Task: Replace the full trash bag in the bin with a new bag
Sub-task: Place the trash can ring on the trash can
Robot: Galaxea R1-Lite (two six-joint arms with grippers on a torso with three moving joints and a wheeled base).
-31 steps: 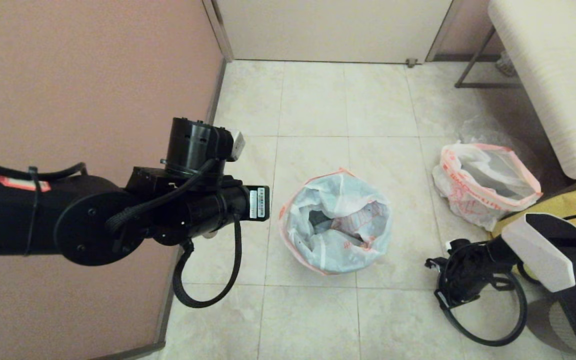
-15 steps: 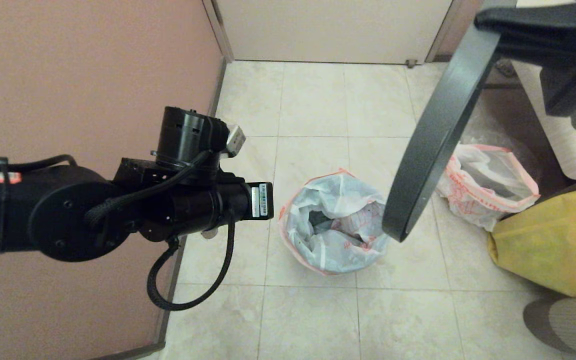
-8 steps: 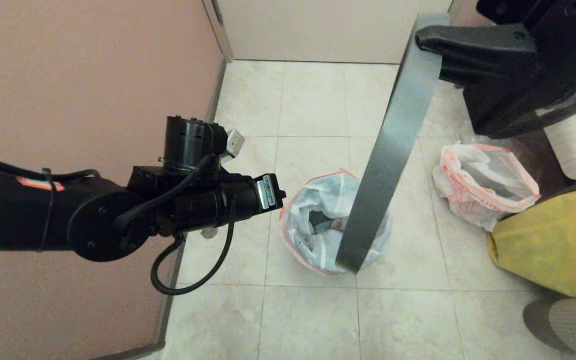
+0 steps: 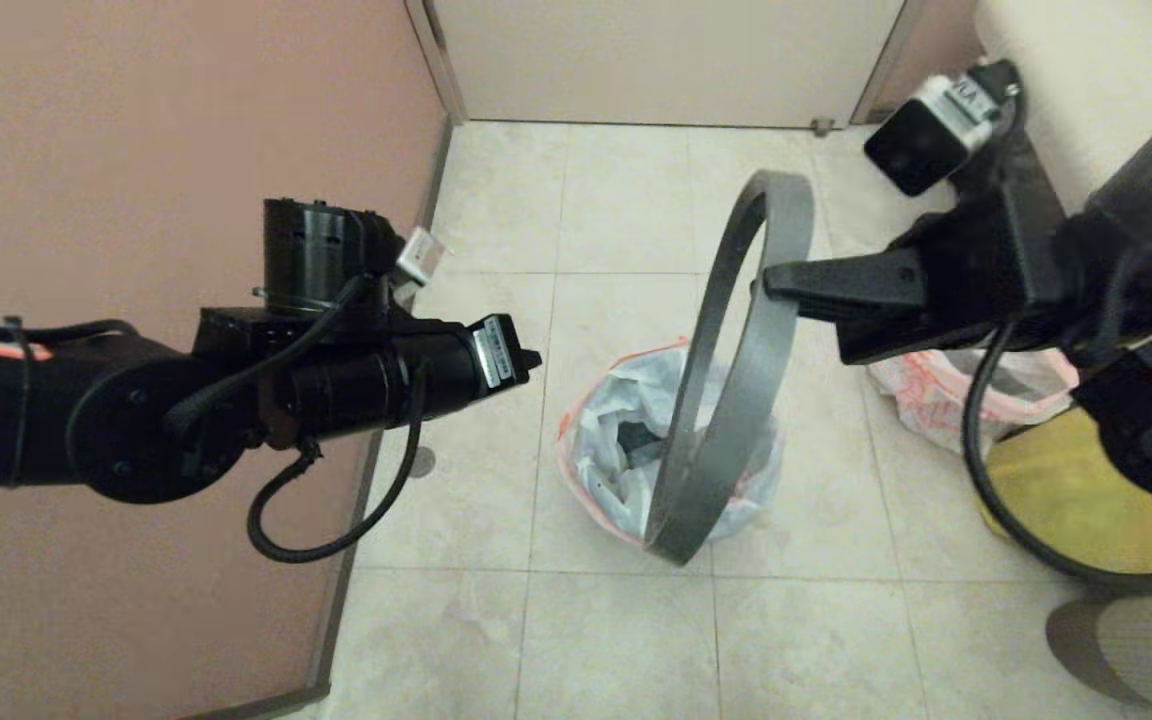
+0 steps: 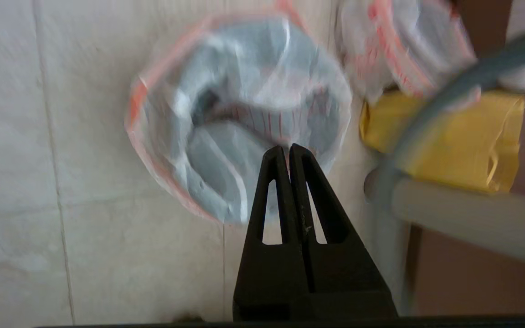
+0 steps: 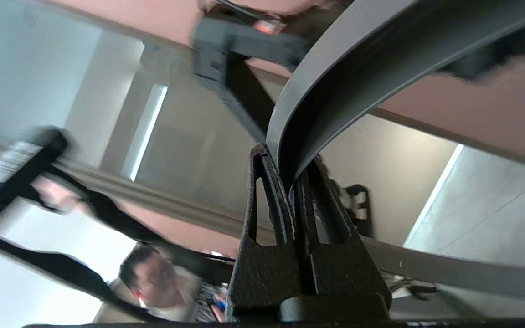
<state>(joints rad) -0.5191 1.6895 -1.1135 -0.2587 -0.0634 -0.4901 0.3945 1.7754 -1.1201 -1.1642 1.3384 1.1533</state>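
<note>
A yellow bag (image 4: 1066, 510) is slumping on the pale tiled floor (image 4: 626, 200) at the right side, a white padded bench (image 4: 1086, 60) is standing behind it, and a pink wall (image 4: 186, 120) is running along the left to a closed door (image 4: 656, 60)

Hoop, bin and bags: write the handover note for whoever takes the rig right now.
Right gripper: shut on the dark grey hoop, held on edge in the air above the bin.
Left gripper: shut, empty, raised beside the bin on the wall side.
Bin: on the floor, lined with the new bag, mouth folded over the rim.
Full trash bag: out, on the floor beside the yellow bag.
Done: old bag out, new one in.
Left: level the hoop and press it onto the rim.
</note>
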